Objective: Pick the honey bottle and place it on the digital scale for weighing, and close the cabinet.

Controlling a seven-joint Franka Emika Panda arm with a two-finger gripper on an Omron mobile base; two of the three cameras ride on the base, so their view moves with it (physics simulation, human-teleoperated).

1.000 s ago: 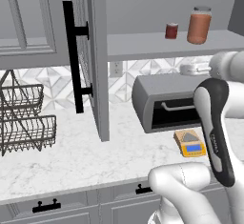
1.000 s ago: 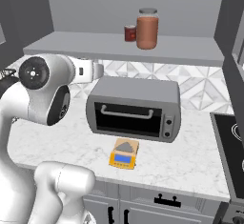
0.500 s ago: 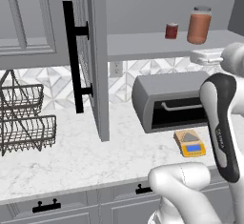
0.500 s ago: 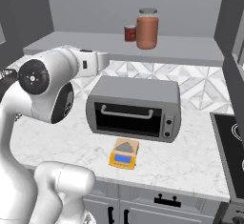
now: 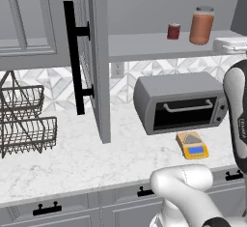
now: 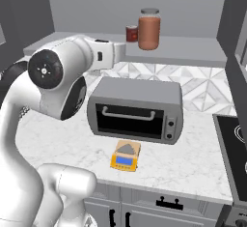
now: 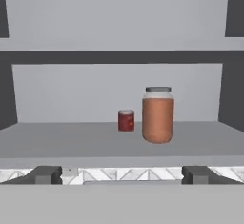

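The honey bottle, a reddish-brown jar with a grey lid, stands upright on the open cabinet's lower shelf; it also shows in both base views. My gripper is open and empty, level with the shelf's front edge and some way short of the jar, which sits slightly right of centre. The yellow-orange digital scale lies on the counter in front of the toaster oven, its plate bare. The grey cabinet door with its black bar handle stands swung open.
A small dark-red can sits just left of the jar. The toaster oven stands below the shelf. A wire rack is at the counter's left, a stovetop at the right, and drawers below.
My hand has risen from toaster-oven height to the shelf's edge and moved a little toward the jar. The jar, can, scale and door have not moved.
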